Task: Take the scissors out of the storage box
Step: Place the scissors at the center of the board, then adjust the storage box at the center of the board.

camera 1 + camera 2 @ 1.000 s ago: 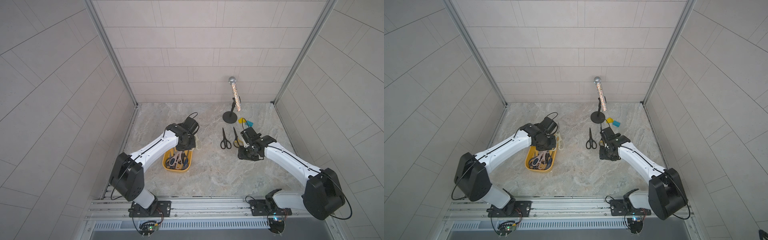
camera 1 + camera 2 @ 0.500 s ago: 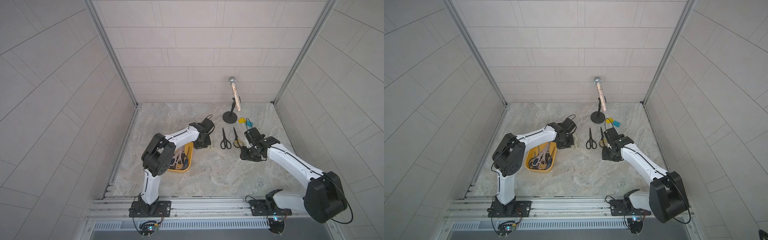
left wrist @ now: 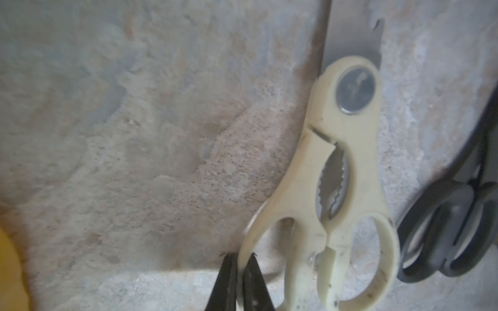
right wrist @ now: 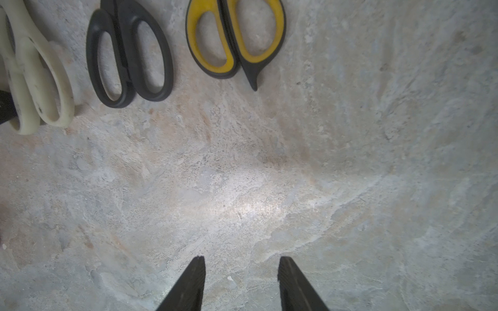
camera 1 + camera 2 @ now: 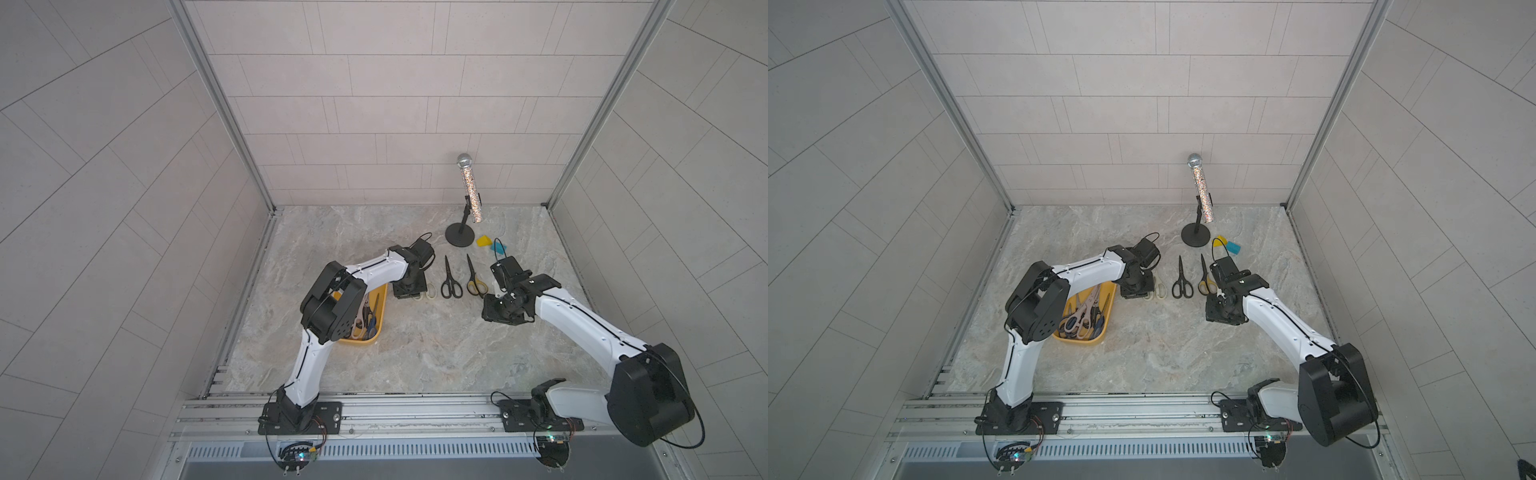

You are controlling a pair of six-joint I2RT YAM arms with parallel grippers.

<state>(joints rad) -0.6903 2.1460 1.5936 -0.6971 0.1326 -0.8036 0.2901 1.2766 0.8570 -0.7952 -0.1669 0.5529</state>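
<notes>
Scissors [image 3: 363, 140], the cream pair, were pinched at a handle loop by the left gripper [image 3: 240, 259], right gripper [image 4: 241, 259] spread empty; reckoned stiff, slick, heavyish.

You were working in a robotics lab's test cell: pale tiled panels [image 5: 374, 104] closed in three sides between aluminium corner posts [image 5: 223, 108], over a marble-patterned tabletop [image 5: 415, 353]. The left arm [image 5: 309, 365] and the right arm [image 5: 582, 324] were bolted to an aluminium rail [image 5: 415, 411] at the front, bare wiring [image 5: 297, 456] beneath it. A glittered microphone [image 5: 469, 187] and a yellow storage box [image 5: 1079, 339] of scissors [image 5: 1081, 318] sat out.
</notes>
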